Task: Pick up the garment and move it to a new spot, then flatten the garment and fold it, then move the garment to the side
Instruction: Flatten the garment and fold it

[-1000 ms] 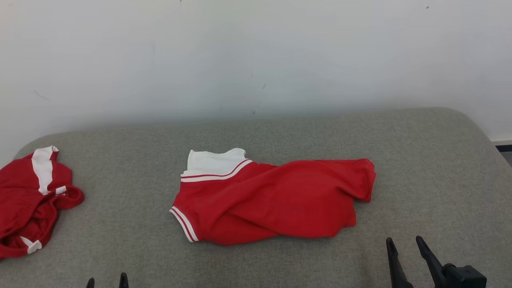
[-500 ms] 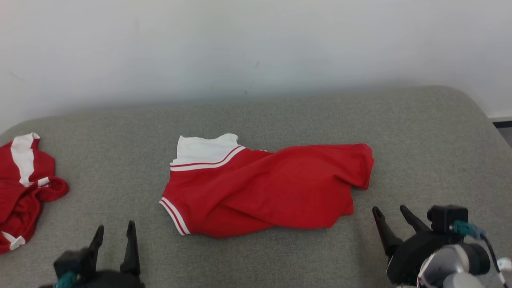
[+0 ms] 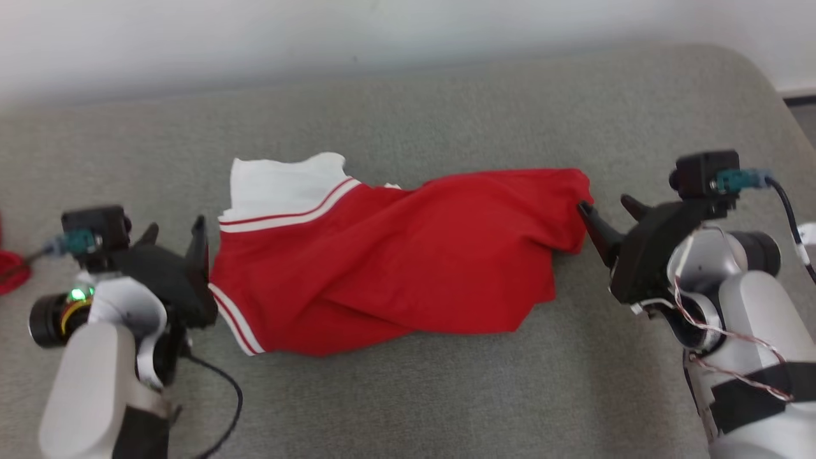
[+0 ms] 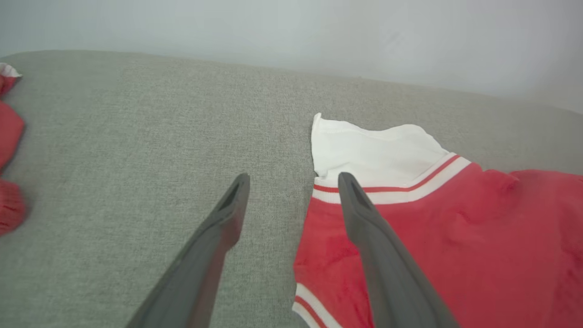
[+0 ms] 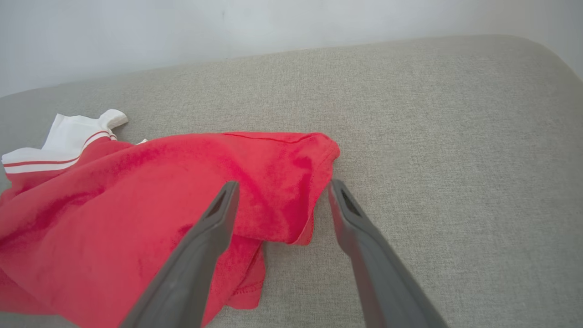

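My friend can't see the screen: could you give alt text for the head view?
A rumpled red garment with white trim lies on a grey cushion. The open left gripper and open right gripper flank its two ends.

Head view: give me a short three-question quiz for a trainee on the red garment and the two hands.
1. True or false: the left hand is shut on the garment.
2. Which end of the garment is the right hand at? A: the white end. B: the plain red end. C: the middle.
3. Fill in: the other red garment lies on the robot's far ____.

Key: 1 false, its fingers are apart; 2 B; 3 left.
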